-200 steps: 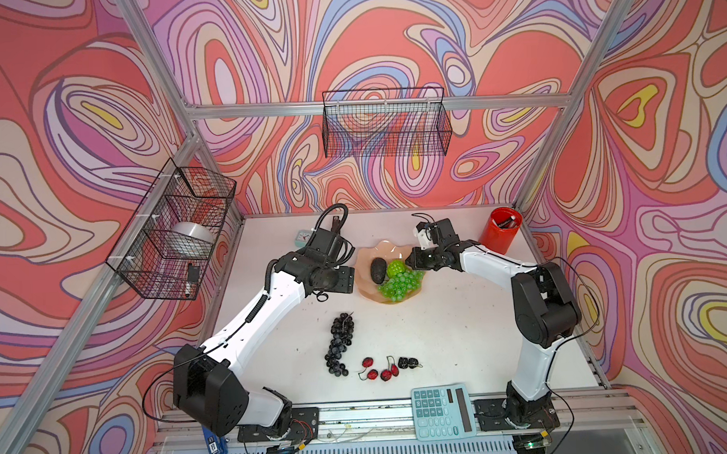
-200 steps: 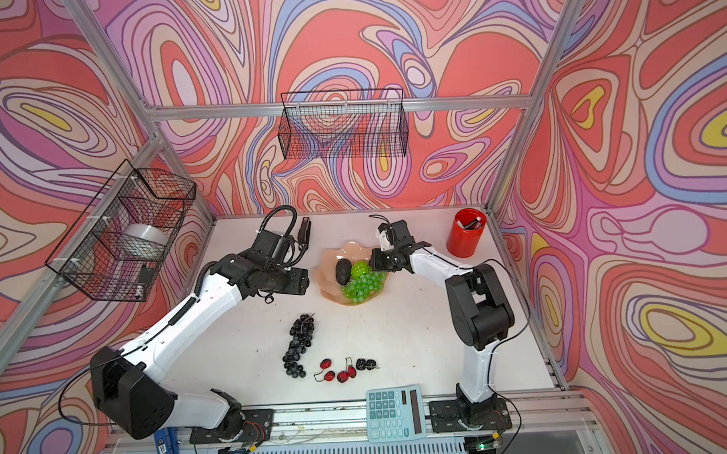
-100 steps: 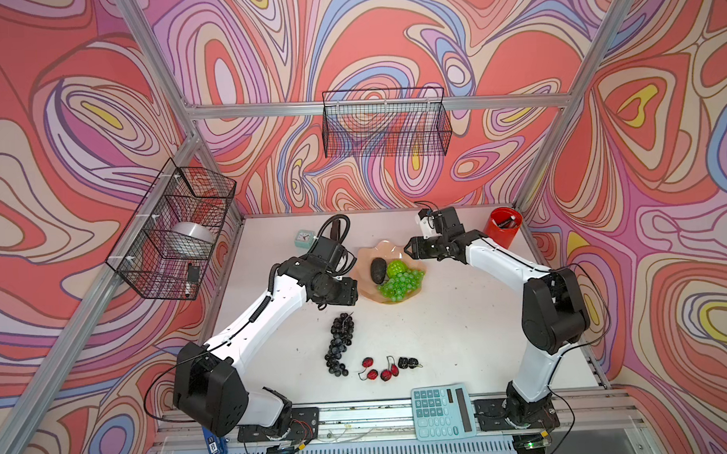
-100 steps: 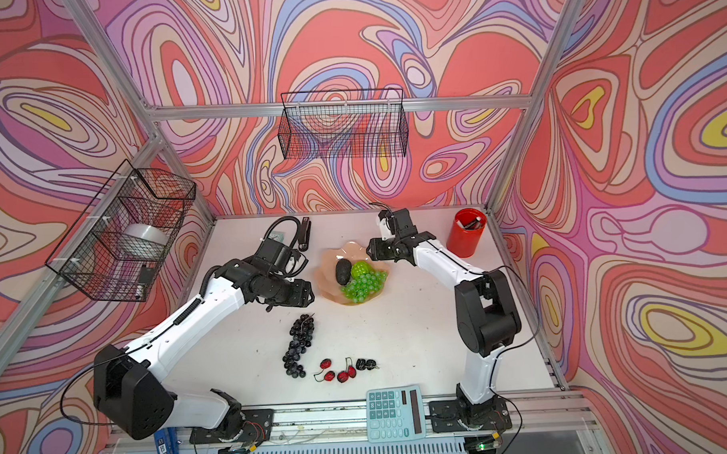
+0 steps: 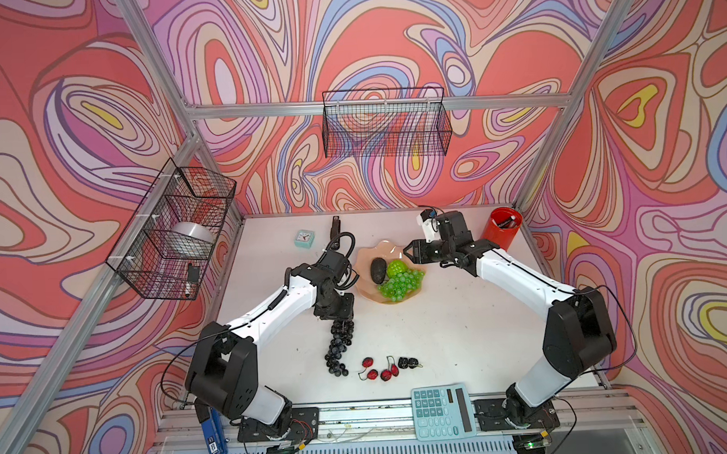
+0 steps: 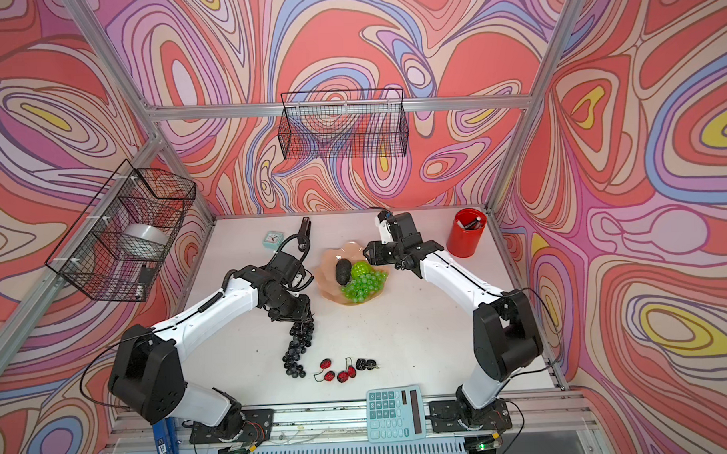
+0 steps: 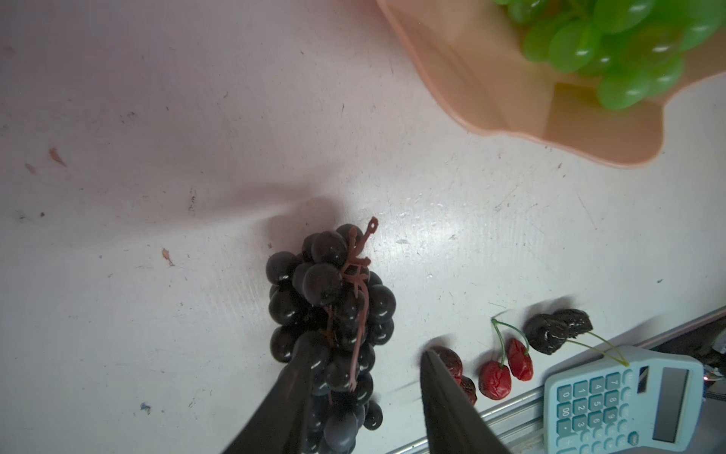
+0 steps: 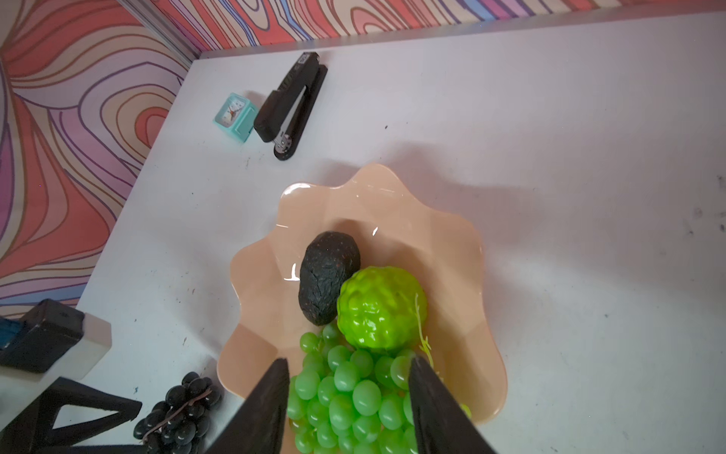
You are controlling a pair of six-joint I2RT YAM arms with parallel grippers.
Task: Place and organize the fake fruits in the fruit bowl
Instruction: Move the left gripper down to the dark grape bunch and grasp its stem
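Observation:
The peach-pink fruit bowl (image 5: 365, 278) (image 6: 331, 279) holds a dark avocado (image 5: 378, 270), a bumpy lime-green ball (image 5: 396, 268) and a green grape bunch (image 5: 399, 286). On the table in front lie the dark purple grape bunch (image 5: 339, 345) (image 7: 334, 298), red cherries (image 5: 379, 371) and black berries (image 5: 408, 362). My left gripper (image 5: 342, 318) (image 7: 367, 346) is down over the upper end of the purple bunch. Its jaws are open above the bunch: one finger is over the grapes, the other off to their side. My right gripper (image 5: 406, 251) (image 8: 349, 361) hovers open and empty above the bowl's back right rim.
A red cup (image 5: 501, 227) stands at the back right. A teal clock (image 5: 304, 239) and a black stapler (image 5: 335, 225) sit at the back. A teal calculator (image 5: 441, 410) lies on the front rail. Wire baskets (image 5: 385, 123) hang on the walls.
My left gripper has moved from beside the bowl forward and down over the purple grapes, its jaws narrowing. My right gripper has opened and drawn back from the fruit in the bowl.

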